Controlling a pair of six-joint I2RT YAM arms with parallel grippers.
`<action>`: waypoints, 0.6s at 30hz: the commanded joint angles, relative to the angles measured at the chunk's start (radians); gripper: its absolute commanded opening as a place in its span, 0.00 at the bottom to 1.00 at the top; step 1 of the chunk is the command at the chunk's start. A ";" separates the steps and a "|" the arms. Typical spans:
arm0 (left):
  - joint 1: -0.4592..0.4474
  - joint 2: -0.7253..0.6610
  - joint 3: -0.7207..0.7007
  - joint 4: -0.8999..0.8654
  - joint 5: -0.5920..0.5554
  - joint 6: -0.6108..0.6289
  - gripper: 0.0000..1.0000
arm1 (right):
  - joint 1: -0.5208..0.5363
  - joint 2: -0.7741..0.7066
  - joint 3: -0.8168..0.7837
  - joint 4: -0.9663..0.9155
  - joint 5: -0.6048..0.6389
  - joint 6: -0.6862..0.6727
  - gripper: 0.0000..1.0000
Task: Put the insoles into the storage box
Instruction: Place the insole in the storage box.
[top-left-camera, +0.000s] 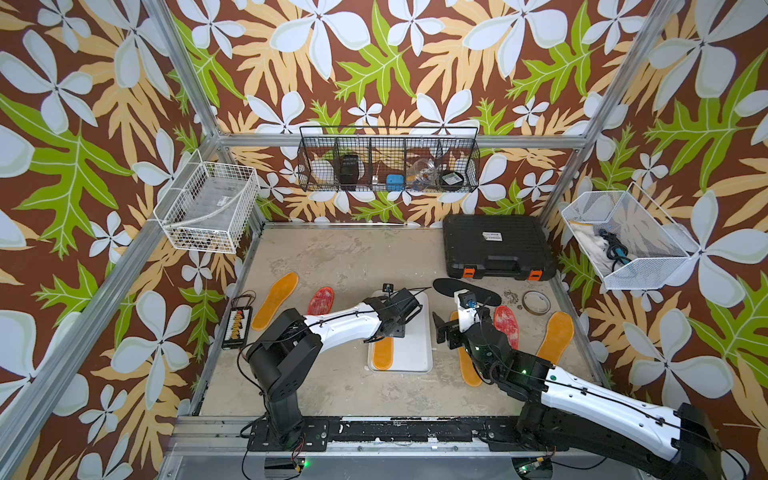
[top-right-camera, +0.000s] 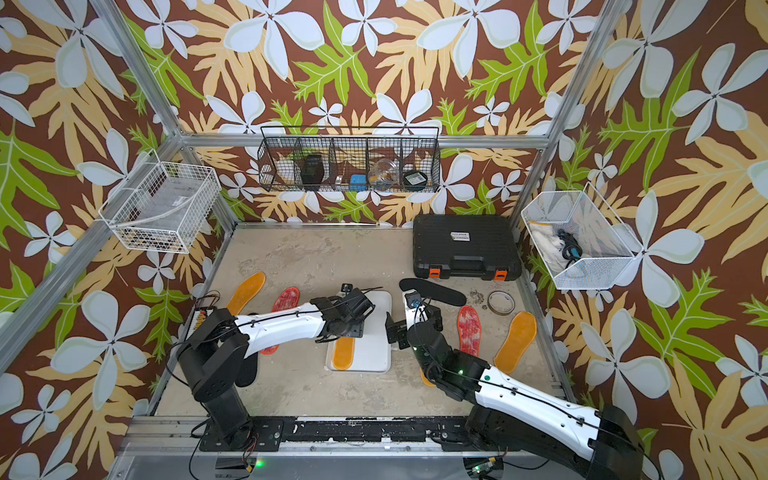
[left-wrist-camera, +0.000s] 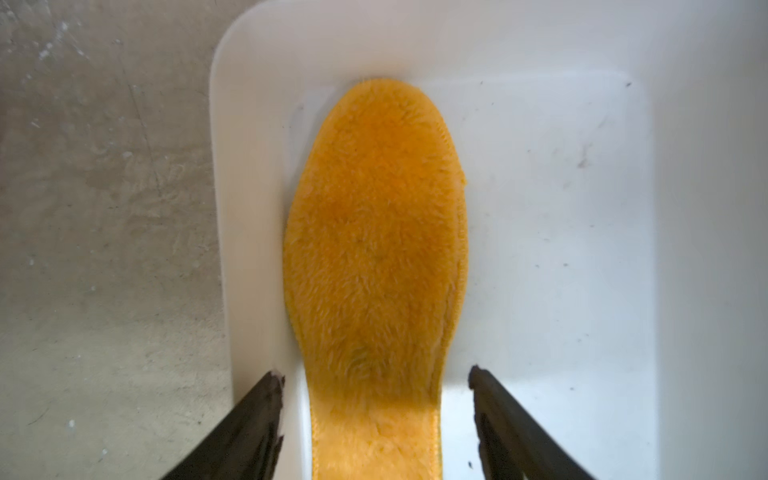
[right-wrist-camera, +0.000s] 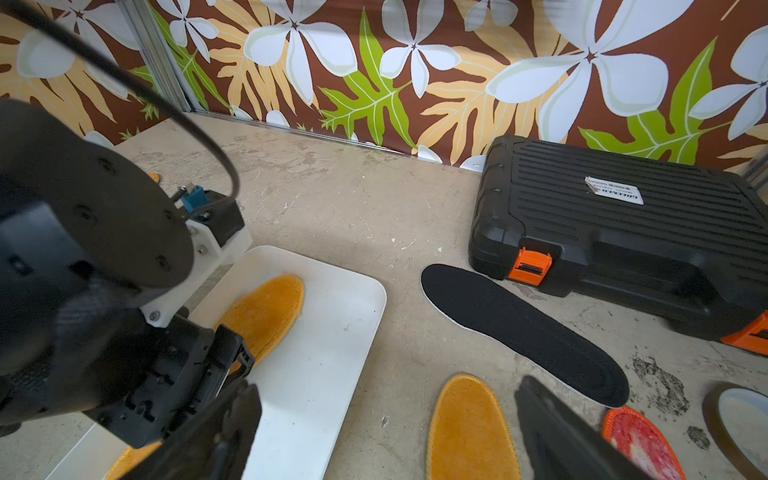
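The white storage box (top-left-camera: 415, 332) (left-wrist-camera: 561, 208) lies mid-floor with one fuzzy orange insole (top-left-camera: 382, 353) (left-wrist-camera: 374, 249) flat inside it along one long wall. My left gripper (left-wrist-camera: 376, 376) (top-left-camera: 388, 328) hovers over that insole, open, its fingers clear of both edges. My right gripper (right-wrist-camera: 386, 388) (top-left-camera: 442, 332) is open and empty above the floor, between the box and another orange insole (right-wrist-camera: 469, 432). More insoles lie loose on the floor: orange (top-left-camera: 276, 299), red-patterned (top-left-camera: 321, 301), black (top-left-camera: 465, 289), red-patterned (top-left-camera: 507, 326), orange (top-left-camera: 555, 338), and black (top-right-camera: 247, 370) beside the left arm's base.
A black case with orange latches (top-left-camera: 496, 249) stands at the back right. A tape ring (top-left-camera: 536, 301) lies near it. A small abacus (top-left-camera: 237, 326) sits at the left edge. Wire baskets (top-left-camera: 208, 208) hang on the walls.
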 joint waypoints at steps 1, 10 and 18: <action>-0.001 -0.049 0.022 -0.026 -0.009 -0.004 0.78 | -0.016 0.000 0.021 -0.031 0.019 0.012 0.99; -0.006 -0.267 0.029 -0.014 -0.043 0.059 0.86 | -0.338 0.076 0.072 -0.239 -0.228 0.177 0.99; -0.006 -0.757 -0.442 0.430 0.224 0.281 0.90 | -0.453 0.254 0.050 -0.365 -0.446 0.189 0.99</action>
